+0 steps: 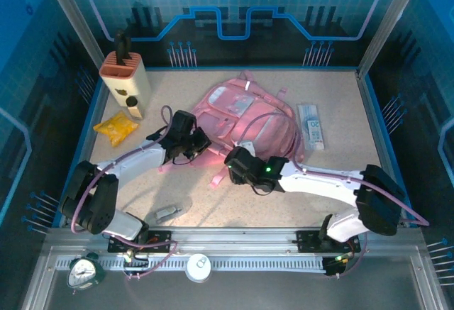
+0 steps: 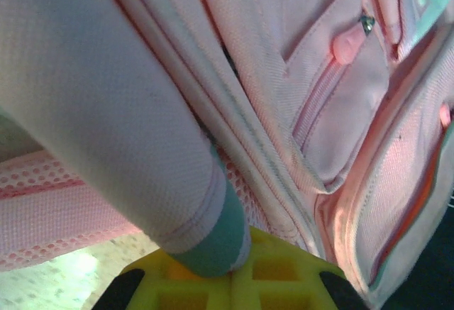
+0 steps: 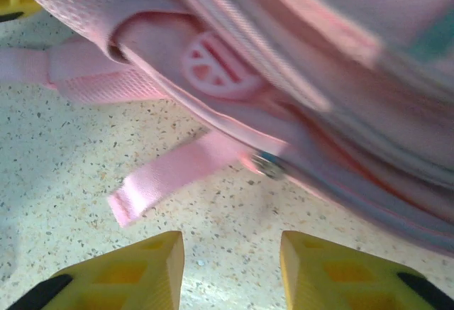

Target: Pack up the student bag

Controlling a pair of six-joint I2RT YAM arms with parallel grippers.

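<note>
The student bag (image 1: 245,115), a soft pink backpack with pale pockets, lies flat in the middle of the table. My left gripper (image 1: 198,145) is at its near left edge. Its yellow jaws (image 2: 237,271) are shut, and a padded pale pink piece of the bag (image 2: 142,147) with a teal end rests against their tips. My right gripper (image 1: 234,164) hovers at the bag's near edge. It stands open (image 3: 230,257) over bare table with nothing between its fingers (image 3: 142,271). Just ahead of it lie a loose pink strap end (image 3: 174,174) and a metal zip puller (image 3: 268,165).
A small yellow packet (image 1: 115,127) lies left of the bag, below a beige holder (image 1: 125,76) with a dark handle in it. A flat clear packet (image 1: 311,125) lies right of the bag. A small grey item (image 1: 169,213) rests near the front edge.
</note>
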